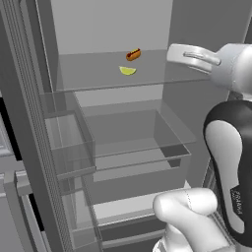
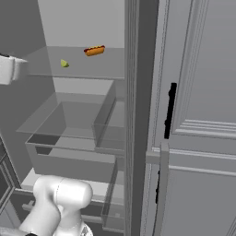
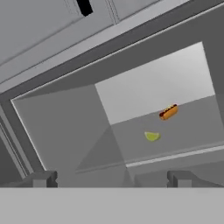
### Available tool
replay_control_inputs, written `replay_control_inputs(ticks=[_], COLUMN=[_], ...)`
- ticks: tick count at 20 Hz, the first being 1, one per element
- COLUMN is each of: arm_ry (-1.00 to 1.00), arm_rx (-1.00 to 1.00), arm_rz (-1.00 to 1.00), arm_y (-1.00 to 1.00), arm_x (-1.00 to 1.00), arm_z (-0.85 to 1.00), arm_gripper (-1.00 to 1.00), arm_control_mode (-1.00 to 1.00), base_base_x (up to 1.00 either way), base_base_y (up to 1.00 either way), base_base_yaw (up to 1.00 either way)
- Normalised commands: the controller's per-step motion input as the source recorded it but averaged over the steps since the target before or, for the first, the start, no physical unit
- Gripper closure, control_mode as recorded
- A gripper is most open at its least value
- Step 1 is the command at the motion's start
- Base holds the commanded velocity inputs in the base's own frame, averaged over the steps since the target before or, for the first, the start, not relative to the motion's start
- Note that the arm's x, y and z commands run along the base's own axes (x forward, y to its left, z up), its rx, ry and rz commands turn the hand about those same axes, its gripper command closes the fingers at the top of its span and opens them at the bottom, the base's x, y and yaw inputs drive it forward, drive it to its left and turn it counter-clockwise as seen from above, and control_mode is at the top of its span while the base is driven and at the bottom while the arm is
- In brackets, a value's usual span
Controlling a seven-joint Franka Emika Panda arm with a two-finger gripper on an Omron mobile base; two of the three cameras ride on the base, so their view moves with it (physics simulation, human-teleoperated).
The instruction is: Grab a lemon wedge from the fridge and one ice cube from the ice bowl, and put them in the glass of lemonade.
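Hand view shows the gripper (image 3: 111,178) with its two dark fingertips (image 3: 41,178) spread wide and nothing between them, aimed into the open fridge (image 3: 57,131) from outside its front edge. Beyond it, on the upper pale shelf (image 1: 98,74), the lemon wedge (image 3: 152,136) lies apart from the tips, with the hot dog (image 3: 168,112) a little farther back and to one side, near but not touching the wedge. Lower down sit clear bins (image 1: 147,133), and the glass of lemonade cannot be made out here.
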Motion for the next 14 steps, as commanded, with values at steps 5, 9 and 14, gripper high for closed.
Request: replay_control_inputs(ticks=[5,9,14], arm_ry=[0.26,0.07,0.26], arm_rx=[-0.20,-0.07,-0.16], arm_rz=[0.00,0.00,0.01], arm_y=[-0.06,-0.09,-0.01], arm_x=[0.60,0.12,0.46], arm_z=[-0.63,-0.44,-0.22], arm_gripper=[-1.00,-1.00,-1.00], arm_control_mode=[-1.00,-1.00,-1.00], base_base_x=[0.00,0.00,0.00], base_base_y=[0.00,0.00,0.00], base_base_yaw=[0.00,0.00,0.00])
